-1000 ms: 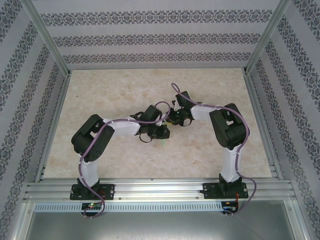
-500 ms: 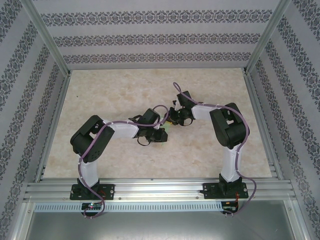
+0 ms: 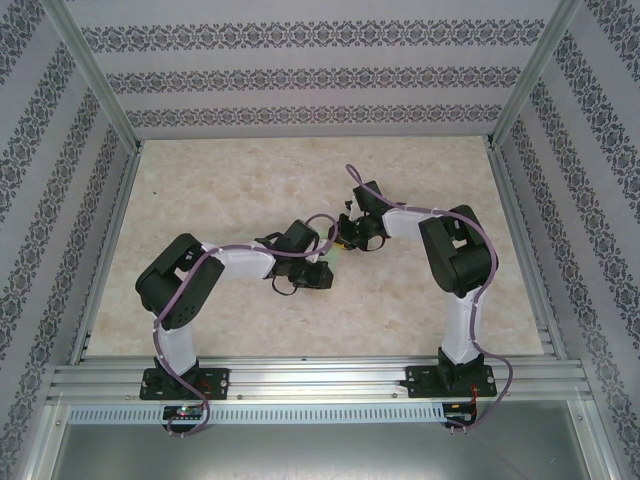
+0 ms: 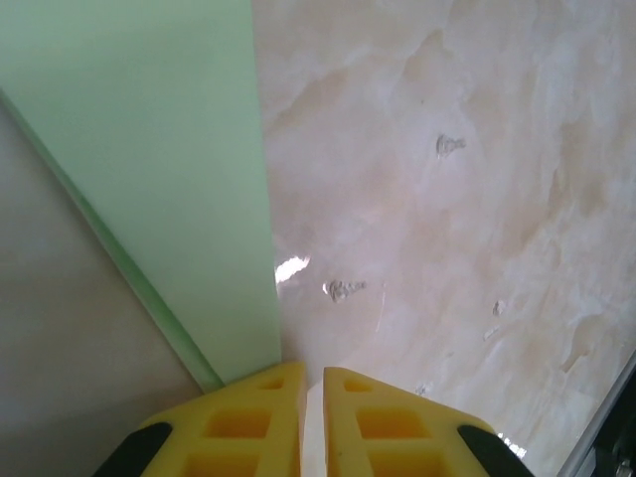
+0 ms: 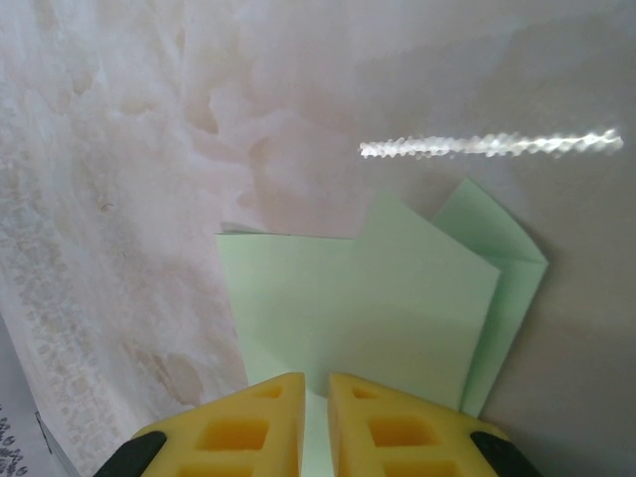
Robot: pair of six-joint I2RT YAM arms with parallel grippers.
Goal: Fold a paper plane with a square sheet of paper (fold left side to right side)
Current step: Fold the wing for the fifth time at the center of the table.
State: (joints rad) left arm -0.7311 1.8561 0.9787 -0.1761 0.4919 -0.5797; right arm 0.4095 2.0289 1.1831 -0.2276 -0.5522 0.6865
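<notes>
Mid-fold, judging by the shape. The sheet of paper [image 5: 397, 308] is already a layered, folded form, not a flat square and not yet a dart. It lies at the centre of the table [image 3: 200, 180], under the two wrists.

Right gripper [image 5: 316, 378]: yellow fingers narrow, almost together, with nothing clearly clamped. They sit over the near edge of the sheet, which spreads from them toward 12 and 2 o'clock, with an overlapping flap at 2. It looks like a hold-down, but I cannot tell if there is contact.

Left gripper [image 4: 313, 370]: fingers equally narrow. The sheet's straight edge runs from 11 o'clock down to the left fingertip. That reads as pressing along a crease rather than pinching.

In the top view the left gripper is at 7 o'clock from the right one, close by it.

The next move likely needs the right side anchored while the left side finishes the crease, then a fresh pinch on the left flap to carry it over to the right.

No brands, labels or readable text. The walls [image 3: 300, 75] carry only a printed ornament pattern.
</notes>
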